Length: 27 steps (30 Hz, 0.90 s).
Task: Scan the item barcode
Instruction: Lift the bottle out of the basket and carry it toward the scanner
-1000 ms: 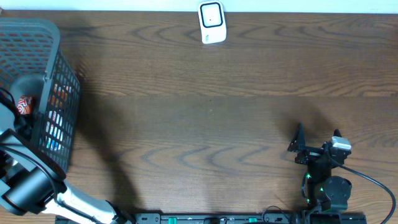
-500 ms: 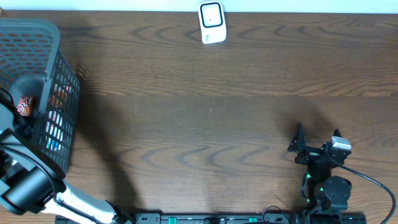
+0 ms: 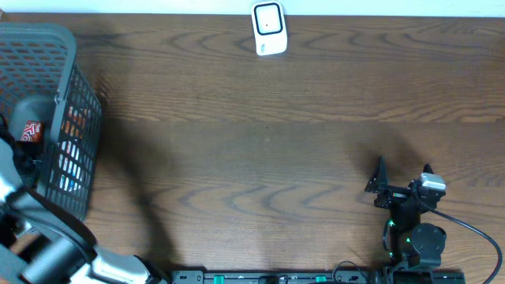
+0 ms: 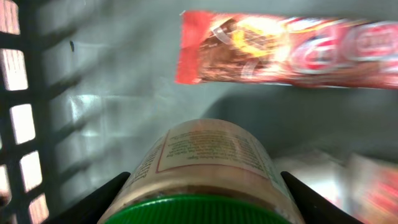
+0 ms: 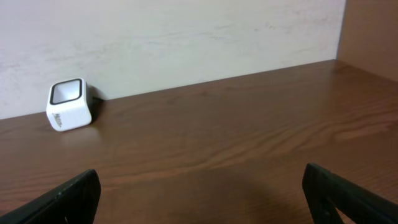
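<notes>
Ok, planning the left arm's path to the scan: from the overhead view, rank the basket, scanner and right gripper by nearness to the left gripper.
1. basket: far left, around the left gripper, which grips the jar.
2. scanner: back edge, centre.
3. right gripper: front right, open.

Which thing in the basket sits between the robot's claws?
The green-lidded jar, clasped by the left gripper; the red snack packet lies beyond, untouched.

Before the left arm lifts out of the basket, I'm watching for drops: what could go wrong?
The left gripper holds the jar near its green lid; the smooth round body could slip or swing. The basket wall stands close, so the jar might catch on it. The scanner sits far across the table.
</notes>
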{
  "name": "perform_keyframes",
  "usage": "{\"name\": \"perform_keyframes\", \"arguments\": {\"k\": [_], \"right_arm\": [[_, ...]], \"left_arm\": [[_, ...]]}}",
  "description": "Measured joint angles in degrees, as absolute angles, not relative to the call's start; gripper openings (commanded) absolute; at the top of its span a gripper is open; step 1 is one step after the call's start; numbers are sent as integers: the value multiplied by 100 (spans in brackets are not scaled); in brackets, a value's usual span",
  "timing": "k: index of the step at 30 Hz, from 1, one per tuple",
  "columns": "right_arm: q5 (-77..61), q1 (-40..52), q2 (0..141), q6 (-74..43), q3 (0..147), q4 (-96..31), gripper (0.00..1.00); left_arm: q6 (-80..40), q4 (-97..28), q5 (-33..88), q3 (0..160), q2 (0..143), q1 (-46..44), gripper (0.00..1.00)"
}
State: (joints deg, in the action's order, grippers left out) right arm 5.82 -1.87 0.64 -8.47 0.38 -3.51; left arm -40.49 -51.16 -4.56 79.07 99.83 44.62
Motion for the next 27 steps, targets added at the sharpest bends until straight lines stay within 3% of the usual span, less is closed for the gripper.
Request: {"name": "perform_keyframes", "arguments": {"k": [15, 27], "right_arm": [[582, -187, 64, -847, 38, -351, 99], [582, -187, 64, -847, 38, -351, 99]], "left_arm": [[-4278, -4230, 1529, 8145, 7146, 4462, 65], [-4958, -3400, 3022, 8180, 6606, 3865, 65]]}}
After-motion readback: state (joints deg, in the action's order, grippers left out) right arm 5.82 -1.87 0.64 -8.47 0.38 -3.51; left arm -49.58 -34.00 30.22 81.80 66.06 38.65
